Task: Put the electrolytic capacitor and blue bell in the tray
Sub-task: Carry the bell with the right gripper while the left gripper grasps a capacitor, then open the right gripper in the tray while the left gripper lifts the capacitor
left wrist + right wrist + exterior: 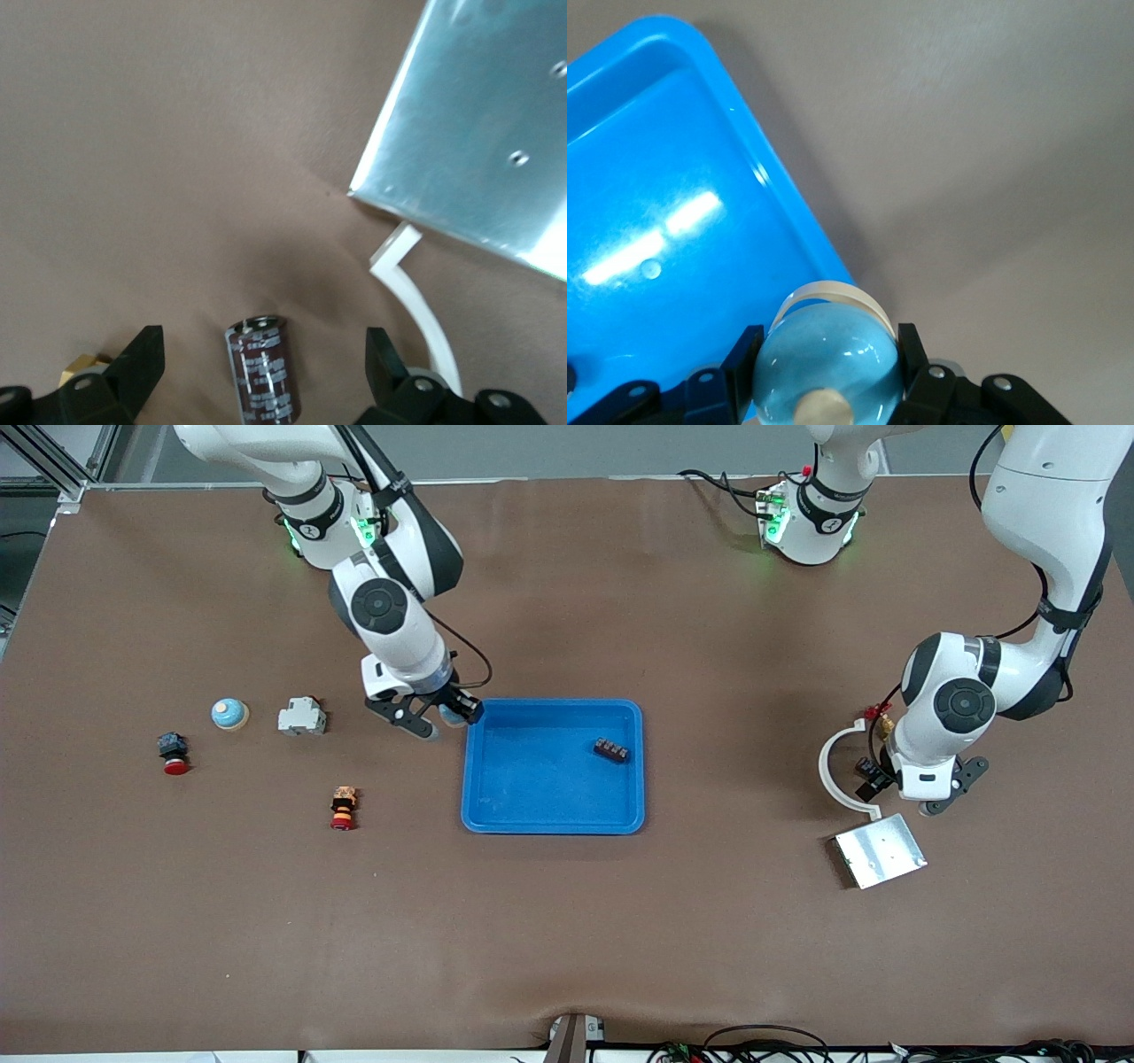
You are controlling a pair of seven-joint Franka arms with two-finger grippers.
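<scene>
The right claw [449, 716] sits at centre-left of the front frame, right over the upper-left corner of the blue tray [554, 824], its fingers clamped on the blue bell [828, 365]; in the right wrist view the pale-blue dome fills the gap between the black fingers and the tray's rim runs just under it, so I'd judge the step in hand to be carrying the bell in for the drop; what the next move calls for, as I see it, is a little more travel inward so the bell clears the rim, a lowering toward the tray floor, and then a release, keeping away from the small dark terminal block [611, 750] already lying in the tray's upper-right part; the left claw [264, 376] is at the right of the front frame, low over the bench [567, 939], its fingers spread wide with nothing gripped, and the left wrist view shows the electrolytic capacitor [262, 369] lying on its side on the bench between them, near a white curved piece [416, 301] and the silver plate [880, 851]; that arm looks set to come down and close on the capacitor, which is well apart from the tray; a second bell-like dome [229, 713] rests at the left of the frame.
</scene>
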